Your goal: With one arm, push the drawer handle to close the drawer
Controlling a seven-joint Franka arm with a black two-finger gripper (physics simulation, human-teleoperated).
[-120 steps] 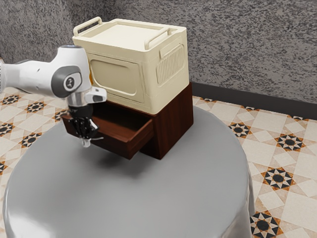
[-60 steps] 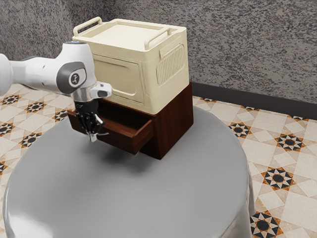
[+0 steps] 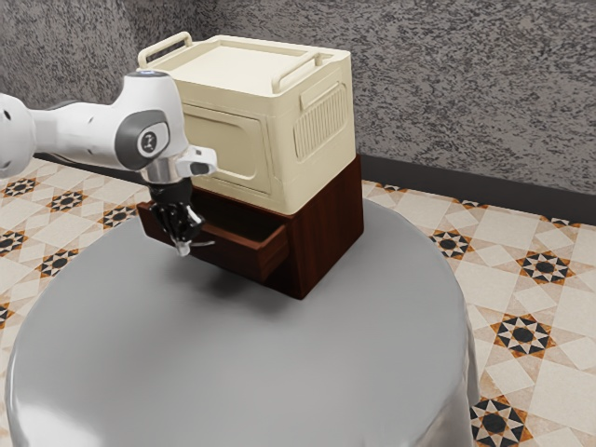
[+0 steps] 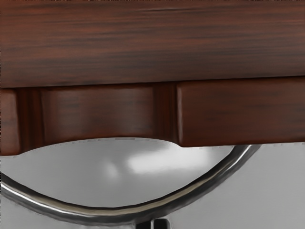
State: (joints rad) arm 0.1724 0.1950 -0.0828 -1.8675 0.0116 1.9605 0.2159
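drawer (image 3: 233, 255) farther in, gripper (image 3: 183, 248) at handle (image 4: 114, 214)

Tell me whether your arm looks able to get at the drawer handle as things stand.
Probably yes: my gripper is right by the curved metal handle, in front of the part-open drawer, and I see nothing blocking the way.

In the exterior view, the edge crops our arm (image 3: 84, 130) and the round table (image 3: 242, 372). The arm hides some of the cream storage box (image 3: 321, 172); our gripper (image 3: 183, 244) covers part of the drawer front (image 3: 233, 253). The wrist view's edge cuts the curved metal handle (image 4: 105, 215).
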